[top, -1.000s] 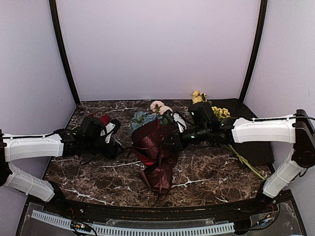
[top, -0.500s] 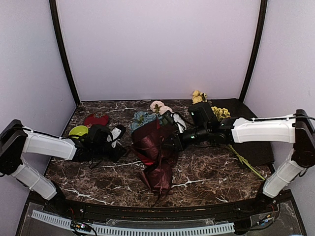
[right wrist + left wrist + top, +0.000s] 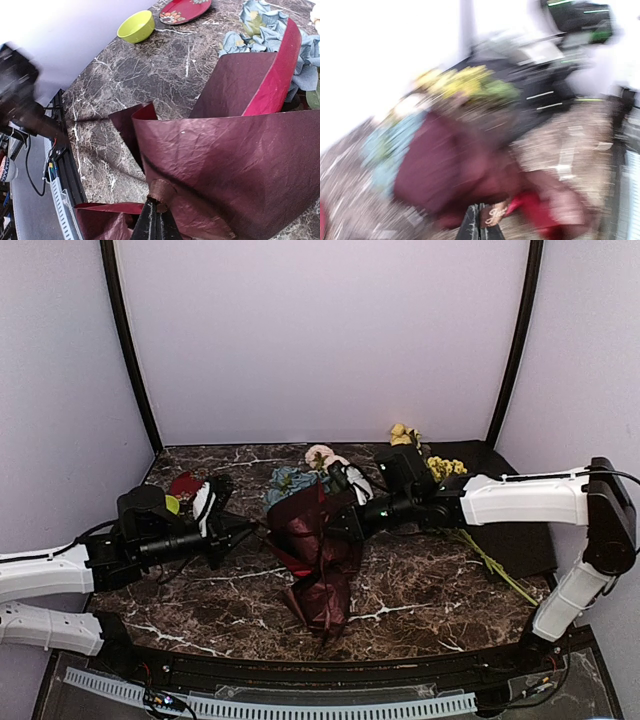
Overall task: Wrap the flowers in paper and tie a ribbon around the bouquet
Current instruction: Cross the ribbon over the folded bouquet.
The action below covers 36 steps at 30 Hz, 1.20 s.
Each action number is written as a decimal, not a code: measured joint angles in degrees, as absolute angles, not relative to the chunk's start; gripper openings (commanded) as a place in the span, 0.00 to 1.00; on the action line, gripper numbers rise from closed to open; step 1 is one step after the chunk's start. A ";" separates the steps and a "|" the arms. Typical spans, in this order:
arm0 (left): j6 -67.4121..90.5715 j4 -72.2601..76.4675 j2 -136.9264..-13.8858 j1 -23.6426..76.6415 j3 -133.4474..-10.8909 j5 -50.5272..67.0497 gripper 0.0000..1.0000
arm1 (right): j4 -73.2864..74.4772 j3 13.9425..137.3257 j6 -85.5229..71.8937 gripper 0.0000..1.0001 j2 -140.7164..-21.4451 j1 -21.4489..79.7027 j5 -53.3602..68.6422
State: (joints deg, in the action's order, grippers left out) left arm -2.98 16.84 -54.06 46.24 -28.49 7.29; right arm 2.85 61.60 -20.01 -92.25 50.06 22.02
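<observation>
- The bouquet (image 3: pixel 318 558) lies mid-table as a loose cone. Its blossoms point to the far wall and its narrow end points to my near edge.
- The paper (image 3: pixel 235 165) is crinkled, glossy burgundy, and one raised flap shows a bright red face. Its edges flare open rather than lying tight. My right gripper (image 3: pixel 157 209) is closed on the brown ribbon.
- The flowers (image 3: pixel 291 481) poke out of the wide end, a blue cluster with pale pink and white roses just behind it. Their stems are hidden in the wrap.
- The ribbon is a thin dark line that crosses the paper by my right fingertips.
</observation>
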 measured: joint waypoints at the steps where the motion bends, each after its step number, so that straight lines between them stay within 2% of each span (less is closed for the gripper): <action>1: -4.03 16.60 -52.80 47.72 -28.77 9.39 0.00 | 2.90 61.84 -20.12 0.00 -92.66 49.91 22.02; 5: -6.09 13.26 -54.68 51.13 -31.83 16.97 0.00 | 3.07 62.04 -20.75 0.00 -93.23 49.34 22.04; 14: -11.09 8.49 -77.45 61.98 -47.27 29.80 0.00 | 4.25 63.99 -21.28 0.00 -93.69 48.53 22.48; 23: -16.84 10.39 -97.03 67.46 -63.77 30.72 0.02 | 6.48 64.05 -20.45 0.00 -93.69 48.21 22.46; 25: -17.47 10.50 -99.13 67.92 -64.90 30.09 0.13 | 6.76 64.05 -20.10 0.00 -93.69 48.21 22.46; 28: -18.96 9.06 -101.89 68.25 -67.68 27.03 0.44 | 7.20 64.05 -19.77 0.00 -93.69 48.14 22.46; 32: -20.05 7.07 -102.56 68.38 -69.63 21.85 0.76 | 7.35 64.05 -19.35 0.00 -93.69 47.94 22.55; 36: -21.63 6.55 -100.68 68.34 -67.94 18.52 0.87 | 7.68 64.34 -18.90 0.00 -93.69 47.94 23.14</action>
State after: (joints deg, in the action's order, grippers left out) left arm -21.63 6.55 -100.68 68.34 -67.94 18.52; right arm 7.68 64.34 -18.90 -93.69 47.94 23.14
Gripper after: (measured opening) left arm 0.813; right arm 0.003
